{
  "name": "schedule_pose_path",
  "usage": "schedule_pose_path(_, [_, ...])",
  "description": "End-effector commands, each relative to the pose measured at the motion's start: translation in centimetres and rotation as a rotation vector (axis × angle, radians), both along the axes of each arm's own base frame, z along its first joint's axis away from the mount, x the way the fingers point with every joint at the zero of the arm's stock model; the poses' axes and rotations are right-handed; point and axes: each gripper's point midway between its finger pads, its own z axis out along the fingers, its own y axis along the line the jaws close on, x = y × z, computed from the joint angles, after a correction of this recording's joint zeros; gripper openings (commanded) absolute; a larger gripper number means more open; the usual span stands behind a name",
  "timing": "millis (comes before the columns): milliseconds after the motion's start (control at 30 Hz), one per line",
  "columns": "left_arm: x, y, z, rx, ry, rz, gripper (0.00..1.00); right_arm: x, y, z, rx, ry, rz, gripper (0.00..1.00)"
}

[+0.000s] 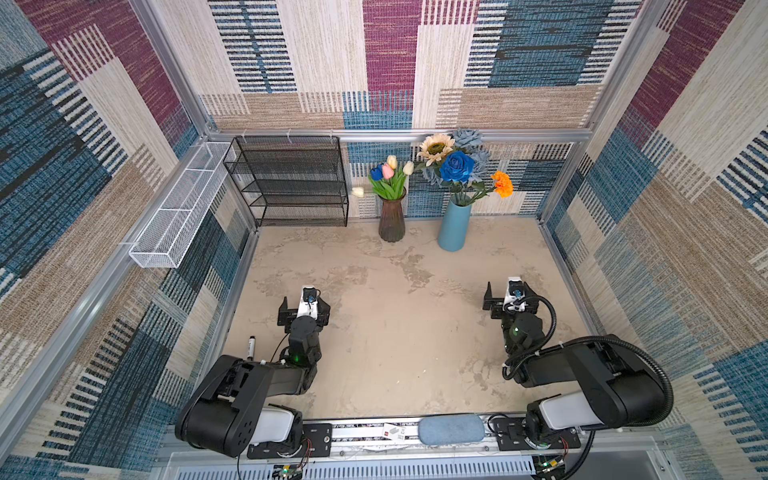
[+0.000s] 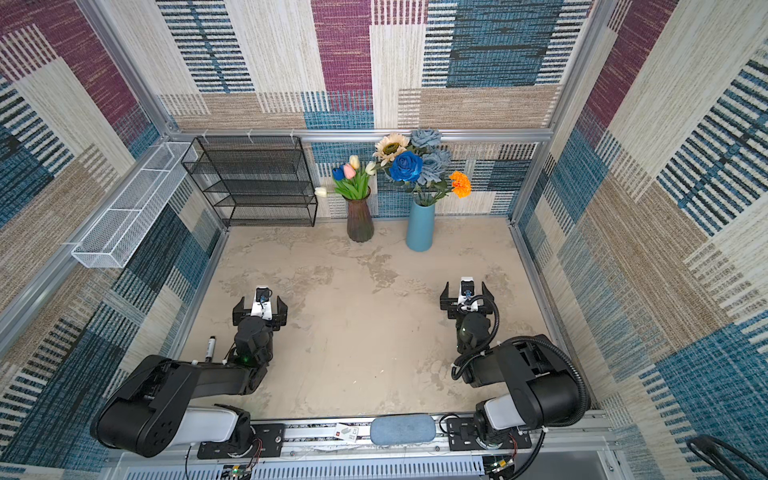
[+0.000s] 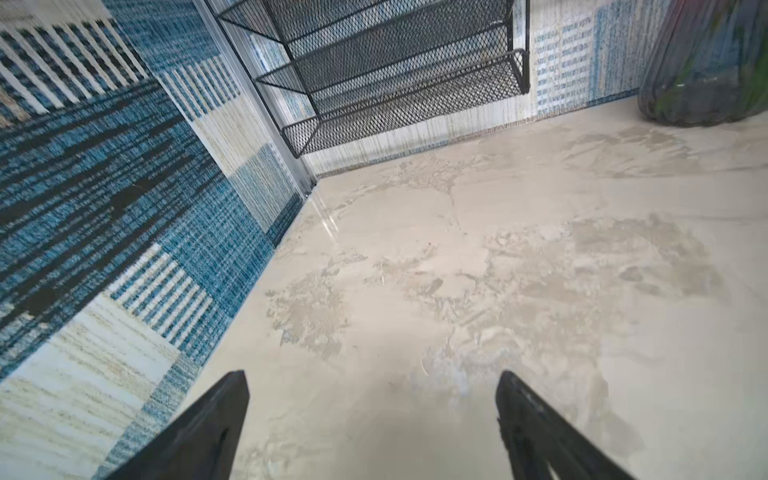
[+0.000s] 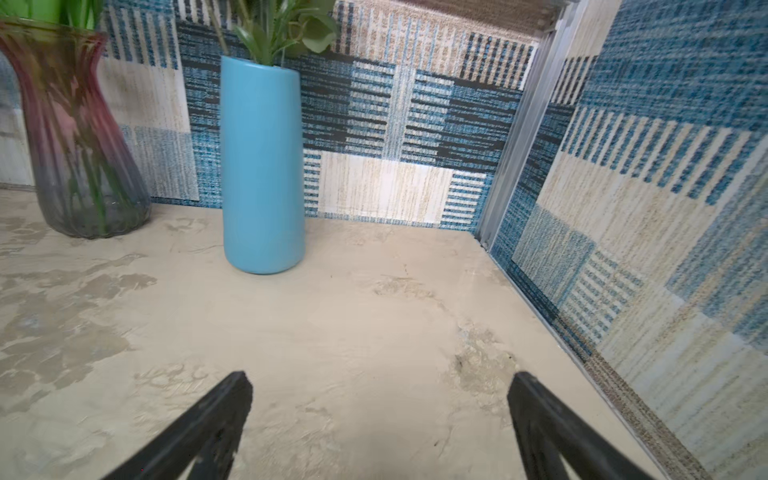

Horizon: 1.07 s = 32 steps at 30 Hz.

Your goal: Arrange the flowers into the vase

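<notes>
While both arms move above the middle of the worktop (image 1: 395, 332), the flowers (image 1: 463, 193) stand in two vases against the far wall. The tulips (image 1: 388, 174) fill a ribbed tinted-glass vase (image 1: 392, 220) at 12 o'clock. The cream sunflower (image 1: 435, 147), deep-blue rose (image 1: 456, 165), dusty-blue roses (image 1: 467, 137) and orange bloom (image 1: 503, 183) share a blue vase (image 1: 455, 226) just beside it at 1 o'clock.

The left pincer (image 1: 304, 305), at 8 o'clock, and the right pincer (image 1: 510, 293), at 4 o'clock, both gape wide and carry nothing, well apart from the vases. No stem lies loose on the worktop, so the arranging looks finished.

Should any stem need resetting, these artificial flowers would likely be light, with thin springy stems and soft heads that crush. The sound hold is on bare stem below the leaves, never on the petals. Either tall vase could tip under a sideways pull.

One white tulip (image 1: 358, 191) droops out toward 9 o'clock, and whether its stem is properly seated is unclear. The blue vase hides its stems entirely, and both wrist views cut off every bloom. A black mesh rack (image 1: 286, 178) stands at 11 o'clock, and a marker pen (image 1: 251, 347) lies by the left arm at 8 o'clock.
</notes>
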Motion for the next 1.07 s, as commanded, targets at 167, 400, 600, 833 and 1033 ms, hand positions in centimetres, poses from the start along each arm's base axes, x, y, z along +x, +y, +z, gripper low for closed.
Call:
schedule_pose_path(167, [1.5, -1.4, -0.6, -0.105, -0.068, -0.125, 0.99, 0.0, 1.9, 1.4, 0.055, -0.069, 0.236, 1.0])
schedule_pose_path(400, [3.9, 0.5, -1.2, -0.159, 0.003, -0.061, 0.99, 3.3, -0.7, -0.7, 0.168, 0.04, 0.189, 1.0])
schedule_pose_path(600, [6.0, 3.6, -2.5, -0.3, 0.131, 0.019, 0.99, 3.3, -0.1, -0.8, 0.151, 0.047, 0.216, 1.0])
schedule_pose_path(833, [6.0, 3.6, -2.5, -0.301, 0.13, 0.018, 0.99, 3.6, -0.2, -1.0, 0.162, 0.059, 0.221, 1.0])
schedule_pose_path(1033, [6.0, 3.6, -2.5, -0.301, 0.133, 0.018, 0.99, 3.3, -0.2, -0.8, 0.159, 0.048, 0.221, 1.0])
